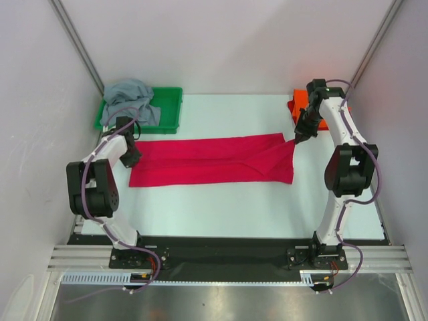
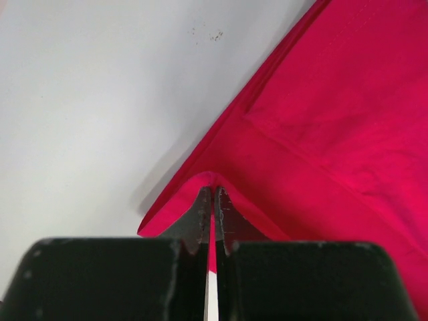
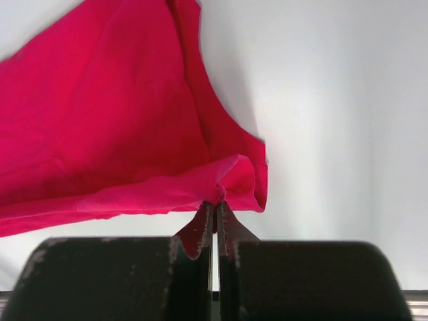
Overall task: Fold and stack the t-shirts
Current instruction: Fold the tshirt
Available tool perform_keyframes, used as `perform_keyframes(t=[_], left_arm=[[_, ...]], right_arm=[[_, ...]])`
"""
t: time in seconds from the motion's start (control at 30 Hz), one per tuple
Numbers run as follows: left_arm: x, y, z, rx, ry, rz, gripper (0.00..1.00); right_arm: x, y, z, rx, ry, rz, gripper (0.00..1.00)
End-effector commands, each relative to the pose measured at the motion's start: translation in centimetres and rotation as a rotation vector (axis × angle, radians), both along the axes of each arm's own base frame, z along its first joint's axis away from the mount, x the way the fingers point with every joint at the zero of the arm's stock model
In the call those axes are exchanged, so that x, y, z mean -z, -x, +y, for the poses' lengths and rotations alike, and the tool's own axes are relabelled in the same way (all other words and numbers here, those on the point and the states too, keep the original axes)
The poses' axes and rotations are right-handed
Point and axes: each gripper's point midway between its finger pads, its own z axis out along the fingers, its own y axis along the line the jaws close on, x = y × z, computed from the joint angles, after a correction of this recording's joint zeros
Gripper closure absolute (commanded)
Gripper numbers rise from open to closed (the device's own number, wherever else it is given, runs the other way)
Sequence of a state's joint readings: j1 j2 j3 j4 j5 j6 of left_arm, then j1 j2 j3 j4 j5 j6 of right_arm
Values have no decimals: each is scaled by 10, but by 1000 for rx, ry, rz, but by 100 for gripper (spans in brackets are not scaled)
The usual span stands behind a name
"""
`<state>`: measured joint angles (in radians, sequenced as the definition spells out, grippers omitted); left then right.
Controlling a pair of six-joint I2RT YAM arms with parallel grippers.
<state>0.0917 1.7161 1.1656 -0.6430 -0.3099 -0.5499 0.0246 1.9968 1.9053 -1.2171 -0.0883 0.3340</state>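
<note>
Your left claw (image 2: 212, 195) is closed on the crimson-pink shirt (image 1: 214, 160), its two fingers pressed together with a small ridge of cloth pinched at their tips. Your right claw (image 3: 214, 204) is also clamped tight on that shirt, and the fabric bunches into a little curl where the tips meet it.

From above, the crimson-pink shirt lies as a long band across the middle of the white surface (image 1: 221, 207), running left to right between the two arms. The left claw has the band's left end, by its near corner. The right claw has the near right corner, where the cloth draws to a point. A crease runs along the length of the band, and the right half is a little wider than the left. Whether the pinched corners are lifted off the surface, you cannot tell from above.

The grey shirt (image 1: 130, 97) sits crumpled in the green tray (image 1: 170, 110) at the far left (part of it hangs over the tray's far-left rim), just beyond the left claw. The orange shirt (image 1: 298, 105) lies at the far right of the surface, partly hidden behind the right arm.
</note>
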Motion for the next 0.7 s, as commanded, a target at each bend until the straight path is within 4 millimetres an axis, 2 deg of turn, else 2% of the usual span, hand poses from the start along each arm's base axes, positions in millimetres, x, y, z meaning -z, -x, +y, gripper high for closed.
perform_keyframes(t=[0.0, 0.4, 0.67], left_arm=[[-9, -11, 5, -14, -30, -16, 99], [-11, -25, 6, -16, -28, -31, 99], [0, -28, 5, -34, -15, 4, 97]], right_arm=[[-7, -14, 0, -21, 15, -48, 100], [15, -25, -2, -23, 29, -23, 100], [18, -33, 3, -24, 12, -31, 100]])
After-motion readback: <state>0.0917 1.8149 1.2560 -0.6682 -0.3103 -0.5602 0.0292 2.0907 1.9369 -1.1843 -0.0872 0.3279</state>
